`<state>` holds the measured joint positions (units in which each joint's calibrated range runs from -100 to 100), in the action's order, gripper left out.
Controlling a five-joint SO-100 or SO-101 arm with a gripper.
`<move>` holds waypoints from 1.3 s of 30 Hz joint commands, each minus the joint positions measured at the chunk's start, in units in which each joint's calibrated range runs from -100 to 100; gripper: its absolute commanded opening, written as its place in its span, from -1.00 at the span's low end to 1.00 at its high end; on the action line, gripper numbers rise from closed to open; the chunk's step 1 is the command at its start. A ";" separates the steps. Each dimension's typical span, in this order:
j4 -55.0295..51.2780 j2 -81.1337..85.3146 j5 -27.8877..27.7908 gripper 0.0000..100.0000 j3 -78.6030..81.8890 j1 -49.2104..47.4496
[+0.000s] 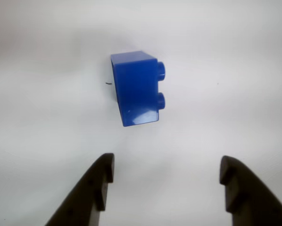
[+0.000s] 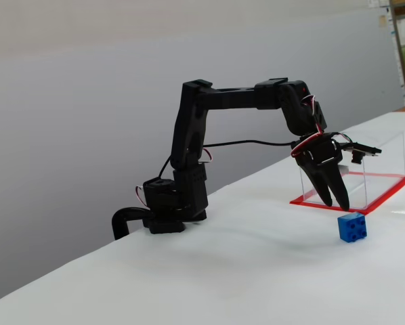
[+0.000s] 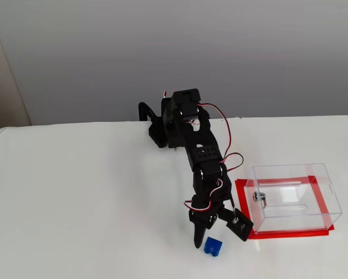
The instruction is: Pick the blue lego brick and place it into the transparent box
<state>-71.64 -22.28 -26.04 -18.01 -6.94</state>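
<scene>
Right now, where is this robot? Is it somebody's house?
Probably not a house; more likely a lab or workshop. The arm stands on a bare white table against a plain grey wall, with only a blue brick and a clear box.

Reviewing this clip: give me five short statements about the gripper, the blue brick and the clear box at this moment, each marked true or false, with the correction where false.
1. The gripper is open and holds nothing. True.
2. The blue brick sits inside the clear box. False: it lies on the white table, outside the box.
3. In the wrist view, the brick lies ahead of the fingertips, apart from both. True.
4. The box has a blue base edge. False: the edge is red.
5. The brick is larger than the box. False: it is much smaller.
</scene>
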 commanded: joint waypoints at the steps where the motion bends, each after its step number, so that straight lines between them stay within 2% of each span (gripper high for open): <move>1: 0.53 -0.75 -0.16 -0.49 -4.69 -0.19; 39: 0.53 -14.59 0.41 -0.49 -14.82 -4.26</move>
<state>-71.72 -37.51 -26.04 -29.48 -11.11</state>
